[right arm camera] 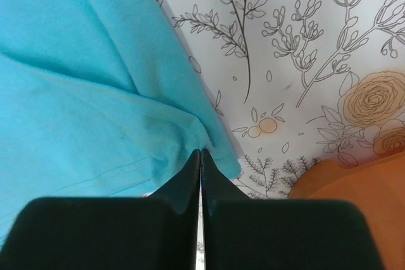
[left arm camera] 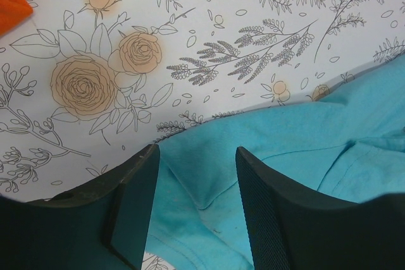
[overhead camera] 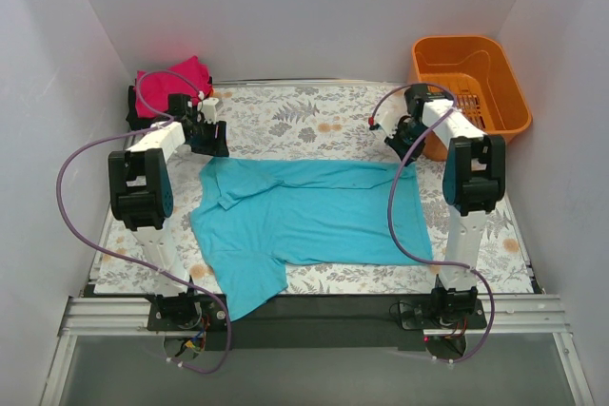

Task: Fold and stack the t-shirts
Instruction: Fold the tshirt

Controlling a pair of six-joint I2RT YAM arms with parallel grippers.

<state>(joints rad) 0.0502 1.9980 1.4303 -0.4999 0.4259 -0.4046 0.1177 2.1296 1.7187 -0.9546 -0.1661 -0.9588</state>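
Note:
A teal t-shirt (overhead camera: 314, 211) with a collar lies spread flat on the flowered table, one sleeve hanging over the near edge. My left gripper (overhead camera: 211, 145) is open and low over its far left corner; in the left wrist view the teal cloth (left arm camera: 285, 150) lies between the spread fingers of the gripper (left arm camera: 197, 156). My right gripper (overhead camera: 400, 149) is shut on the shirt's far right corner; in the right wrist view the cloth (right arm camera: 76, 61) puckers at the closed tips of the gripper (right arm camera: 200, 152). A folded magenta shirt (overhead camera: 171, 78) lies on a black one (overhead camera: 133, 106) at the back left.
An orange plastic basket (overhead camera: 471, 78) stands at the back right, close beside my right gripper, and shows in the right wrist view (right arm camera: 342, 188). White walls close in the table (overhead camera: 285, 116) on three sides. An orange patch (left arm camera: 11, 4) shows in a corner of the left wrist view.

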